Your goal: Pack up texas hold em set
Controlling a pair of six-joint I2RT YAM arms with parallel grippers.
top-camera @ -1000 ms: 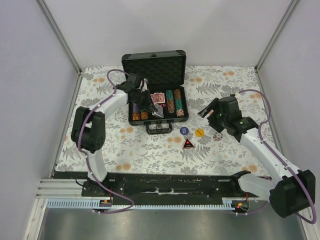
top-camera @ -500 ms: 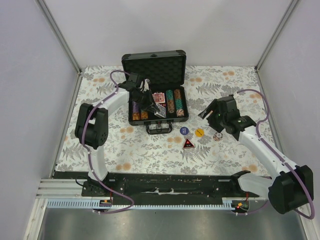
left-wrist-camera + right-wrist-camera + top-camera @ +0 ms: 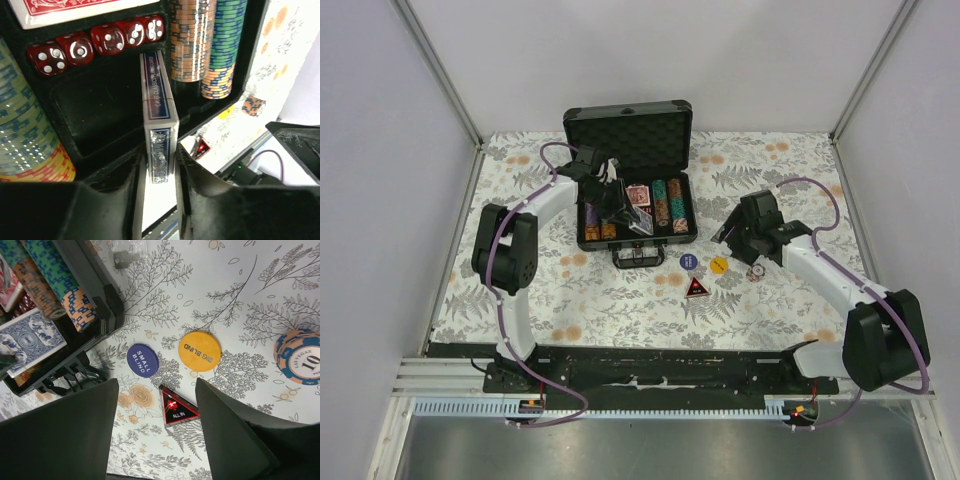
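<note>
Deck inside left end effector

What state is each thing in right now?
Briefcase: open, lid upright.
Blue card deck: on edge, over briefcase's empty slot.
Left gripper: around the deck, grip unclear.
Red dice: in a row inside.
Small Blind button, Big Blind button, All In button, stack of loose chips: flat on table.
Right gripper: open, empty.

1. We see the dark grey briefcase open, its foam-lined lid upright.
2. Inside it we find rows of poker chips, a line of red dice, a red card deck and a blue card deck standing on edge.
3. In front of the case lie a blue "small blind" button, a yellow "big blind" button, a triangular "all in" marker and a small stack of chips.
</note>
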